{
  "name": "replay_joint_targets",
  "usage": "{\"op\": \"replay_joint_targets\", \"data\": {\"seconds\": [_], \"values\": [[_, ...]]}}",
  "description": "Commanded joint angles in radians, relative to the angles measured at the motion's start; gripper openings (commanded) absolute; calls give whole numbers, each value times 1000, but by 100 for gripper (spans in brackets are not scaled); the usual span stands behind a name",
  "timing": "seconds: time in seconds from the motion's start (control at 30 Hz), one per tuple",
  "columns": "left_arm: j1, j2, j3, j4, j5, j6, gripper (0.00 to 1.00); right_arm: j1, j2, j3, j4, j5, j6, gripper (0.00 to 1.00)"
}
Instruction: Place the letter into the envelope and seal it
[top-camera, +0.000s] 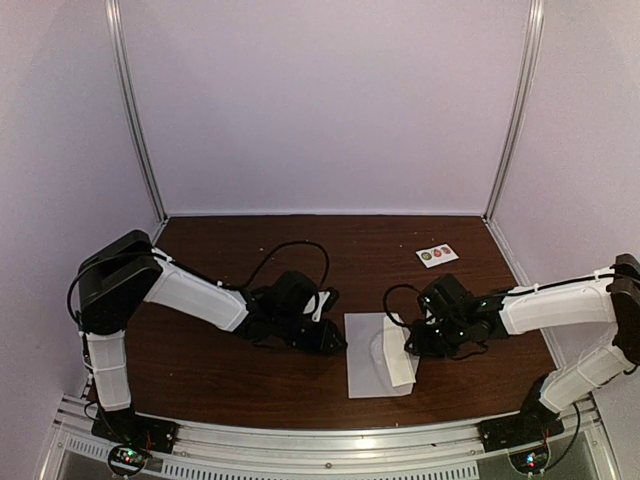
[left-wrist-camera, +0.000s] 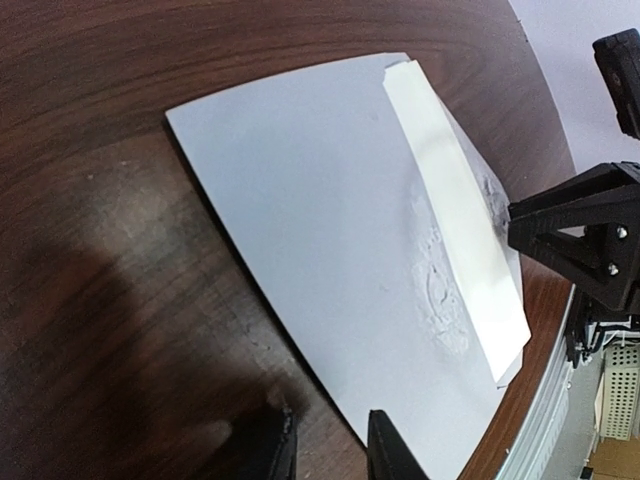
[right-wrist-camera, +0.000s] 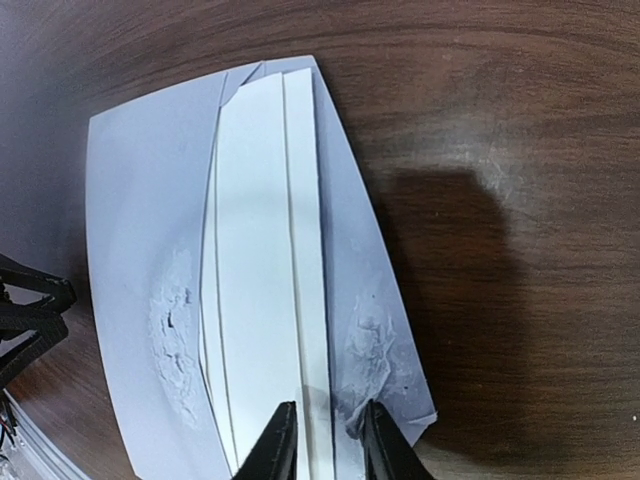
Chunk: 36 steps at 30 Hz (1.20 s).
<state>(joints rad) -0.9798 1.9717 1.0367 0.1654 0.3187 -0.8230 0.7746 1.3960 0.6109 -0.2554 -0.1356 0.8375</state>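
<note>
envelope at the worktop front edge, letter on it; right gripper narrow astride letter end, grip unclear; left gripper narrow at envelope edge, likely steadying.

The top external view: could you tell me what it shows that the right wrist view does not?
Only the top view shows the whole left arm and right arm, and the sticker card near the table's far right corner. The right wrist view shows more clearly the scuffed patches on the envelope and the right gripper, fingers apart, over the letter's edge. Both show the folded letter lying on the envelope on the table.
</note>
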Motion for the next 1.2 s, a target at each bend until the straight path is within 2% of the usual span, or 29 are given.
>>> {"op": "replay_joint_targets", "data": {"seconds": [0.0,0.23,0.5,1.17], "values": [[-6,23,14,58,17,-12,25,2,-20,20,-30,22,-7,20],[-11,26,16,60,17,-16,24,2,-89,41,-31,15,-24,20],[-15,28,17,62,18,-19,24,2,-16,42,-17,26,-34,16],[-27,52,-2,111,33,-38,23,3,49,-24,70,-21,-8,14]]}}
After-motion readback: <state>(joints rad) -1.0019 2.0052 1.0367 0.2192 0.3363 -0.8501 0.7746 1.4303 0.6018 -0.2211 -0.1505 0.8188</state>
